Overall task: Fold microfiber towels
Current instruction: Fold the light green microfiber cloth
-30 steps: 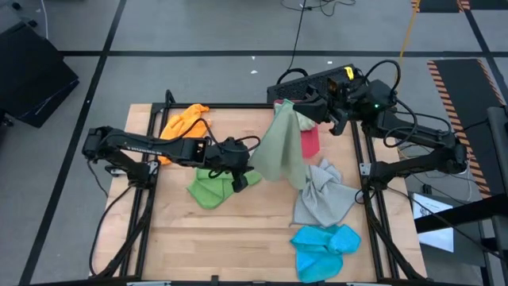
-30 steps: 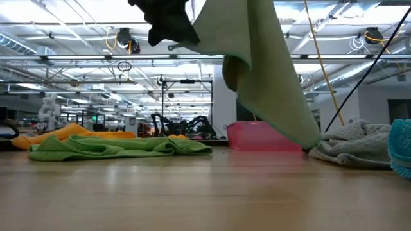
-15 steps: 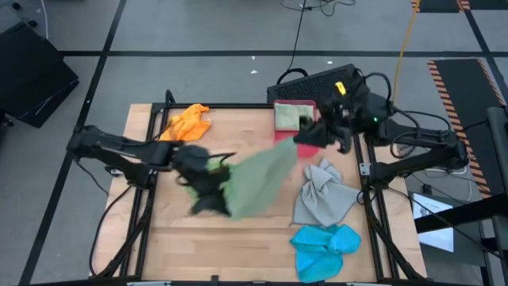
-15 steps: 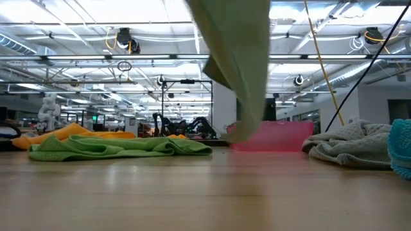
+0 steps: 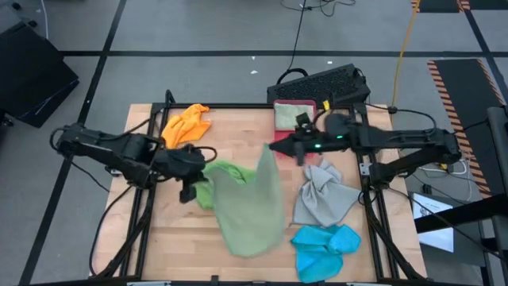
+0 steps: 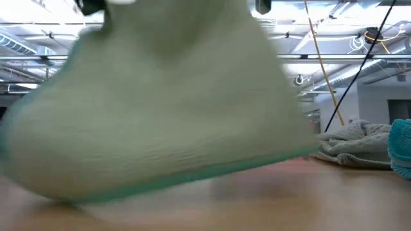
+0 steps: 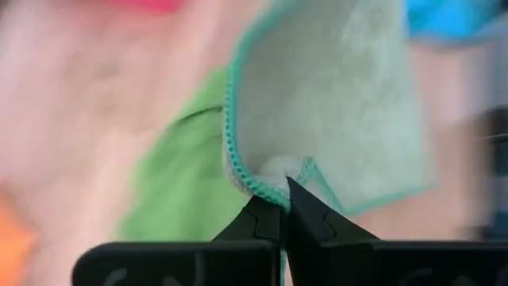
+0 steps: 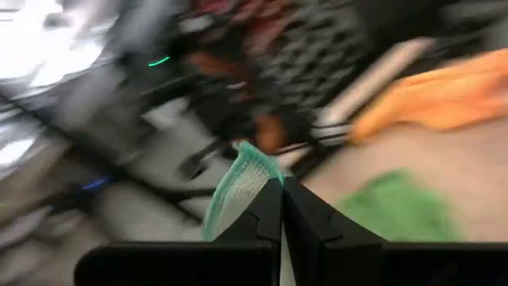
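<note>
Since a moment ago, the pale sage towel [image 5: 254,206] has swung from the far side down over the table's near middle, spread between both arms. Left gripper [image 5: 194,184], at the left-middle, is clamped tight on one teal-edged corner; right gripper [image 5: 274,148], toward the far middle, pinches another corner. Bright green towel [image 5: 225,171] lies partly under the sage one. Orange towel [image 5: 186,123] sits far left, grey towel [image 5: 324,195] right, blue towel [image 5: 325,246] near right.

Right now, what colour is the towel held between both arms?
Pale sage green towel, clearest from the high view.
</note>
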